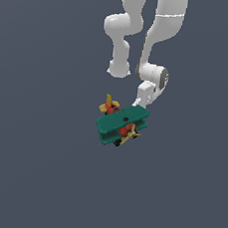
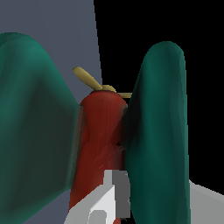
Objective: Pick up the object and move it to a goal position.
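The end effector (image 1: 137, 104) grips the plane (image 1: 121, 125) by a wing edge, so the plane might slip and fall.

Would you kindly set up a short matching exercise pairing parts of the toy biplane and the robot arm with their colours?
Things:
1. wings
2. body
3. propeller
4. robot arm

Colours:
A. white
B. yellow
C. teal-green
D. red-orange

Pairs: 1-C, 2-D, 3-B, 4-A
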You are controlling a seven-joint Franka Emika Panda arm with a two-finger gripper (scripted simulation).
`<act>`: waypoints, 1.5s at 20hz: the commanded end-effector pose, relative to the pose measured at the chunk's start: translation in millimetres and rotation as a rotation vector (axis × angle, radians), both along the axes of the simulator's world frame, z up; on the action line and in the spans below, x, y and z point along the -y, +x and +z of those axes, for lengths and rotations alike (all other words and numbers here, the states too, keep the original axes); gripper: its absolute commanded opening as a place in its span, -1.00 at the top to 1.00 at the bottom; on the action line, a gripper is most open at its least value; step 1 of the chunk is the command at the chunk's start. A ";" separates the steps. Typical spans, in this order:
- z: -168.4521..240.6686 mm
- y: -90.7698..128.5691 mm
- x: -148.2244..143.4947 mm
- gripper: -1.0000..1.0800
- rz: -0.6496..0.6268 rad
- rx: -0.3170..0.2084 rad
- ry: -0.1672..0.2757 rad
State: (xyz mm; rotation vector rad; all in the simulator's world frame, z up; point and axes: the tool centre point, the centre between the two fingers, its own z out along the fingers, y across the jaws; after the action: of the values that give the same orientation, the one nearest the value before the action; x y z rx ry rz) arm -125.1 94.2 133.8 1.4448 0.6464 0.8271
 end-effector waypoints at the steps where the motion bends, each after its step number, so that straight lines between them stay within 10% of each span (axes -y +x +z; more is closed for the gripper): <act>1: 3.5 1.3 3.4 1.00 -0.002 0.001 0.000; 30: 146.1 55.8 133.3 1.00 -0.002 0.001 -0.003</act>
State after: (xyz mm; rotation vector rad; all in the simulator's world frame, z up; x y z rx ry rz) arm -72.6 -34.8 271.9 1.4451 0.6487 0.8205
